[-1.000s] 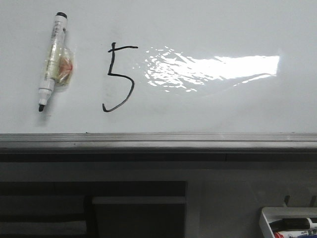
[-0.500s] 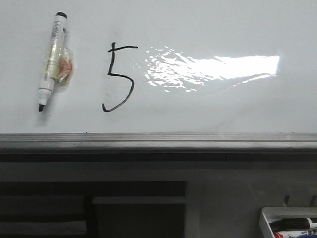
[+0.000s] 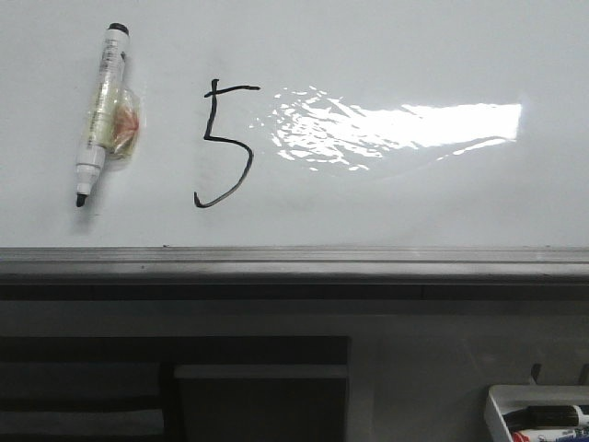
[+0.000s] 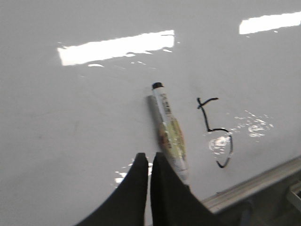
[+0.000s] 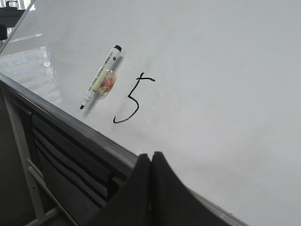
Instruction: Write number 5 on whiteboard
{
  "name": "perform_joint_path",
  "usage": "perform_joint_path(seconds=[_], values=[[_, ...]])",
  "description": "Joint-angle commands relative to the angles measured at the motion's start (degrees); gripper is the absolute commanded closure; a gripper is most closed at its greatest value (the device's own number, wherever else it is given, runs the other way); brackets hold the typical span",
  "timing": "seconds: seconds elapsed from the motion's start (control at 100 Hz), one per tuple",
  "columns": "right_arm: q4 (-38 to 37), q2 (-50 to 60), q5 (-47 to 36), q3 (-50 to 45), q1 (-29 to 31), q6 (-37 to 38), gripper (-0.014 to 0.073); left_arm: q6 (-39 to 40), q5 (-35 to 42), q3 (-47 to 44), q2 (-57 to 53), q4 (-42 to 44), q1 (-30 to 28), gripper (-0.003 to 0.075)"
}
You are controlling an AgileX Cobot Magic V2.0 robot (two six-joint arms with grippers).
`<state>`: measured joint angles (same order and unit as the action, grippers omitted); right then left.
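A black hand-drawn number 5 (image 3: 225,145) stands on the glossy whiteboard (image 3: 386,55). It also shows in the left wrist view (image 4: 215,133) and the right wrist view (image 5: 134,99). A white marker (image 3: 101,112) with a black tip is stuck to the board with clear tape left of the 5, seen too in the wrist views (image 4: 169,132) (image 5: 101,77). My left gripper (image 4: 149,157) is shut and empty, just beside the marker's tip end. My right gripper (image 5: 150,157) is shut and empty, over the board's rail. Neither gripper shows in the front view.
A grey metal rail (image 3: 294,262) runs along the board's near edge. A small white tray (image 3: 543,416) with markers sits at the lower right. Dark shelving (image 3: 175,387) lies below the rail. Bright glare (image 3: 396,129) lies right of the 5.
The whole front view has shifted very slightly right and down; the marker and the 5 keep their places on the board.
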<state>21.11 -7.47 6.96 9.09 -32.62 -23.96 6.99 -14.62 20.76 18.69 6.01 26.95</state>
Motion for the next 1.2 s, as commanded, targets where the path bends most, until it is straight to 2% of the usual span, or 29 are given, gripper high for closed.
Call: perform_joint_path(seconds=[0.0, 0.27, 0.41, 0.59, 0.64, 0.85, 1.19], values=[[0.48, -0.53, -4.57, 1.36, 0.11, -0.56, 0.0654, -3.81, 5.20, 0.49, -0.73, -3.54, -4.50, 0.0741], [0.48, -0.53, -4.57, 1.36, 0.11, -0.56, 0.0654, -3.71, 7.92, -9.96, -10.48, -7.32, -20.31, 0.0741], [0.48, -0.53, -4.57, 1.36, 0.11, -0.56, 0.0654, -3.04, 7.70, -15.00, -15.25, -7.20, -24.55, 0.0741], [0.48, -0.53, -4.57, 1.36, 0.11, -0.56, 0.0654, 9.02, 8.68, -22.20, -20.73, -3.42, -25.46, 0.0741], [0.48, -0.53, -4.57, 1.36, 0.11, -0.56, 0.0654, 8.93, 4.27, -21.79, -20.73, -3.62, -25.46, 0.0741], [0.48, -0.53, -4.57, 1.36, 0.11, -0.56, 0.0654, 8.67, -2.52, -22.06, -20.73, -3.97, -25.46, 0.0741], [0.48, -0.53, -4.57, 1.36, 0.11, -0.56, 0.0654, 8.67, -2.52, -21.96, -20.73, -3.97, -25.34, 0.0741]])
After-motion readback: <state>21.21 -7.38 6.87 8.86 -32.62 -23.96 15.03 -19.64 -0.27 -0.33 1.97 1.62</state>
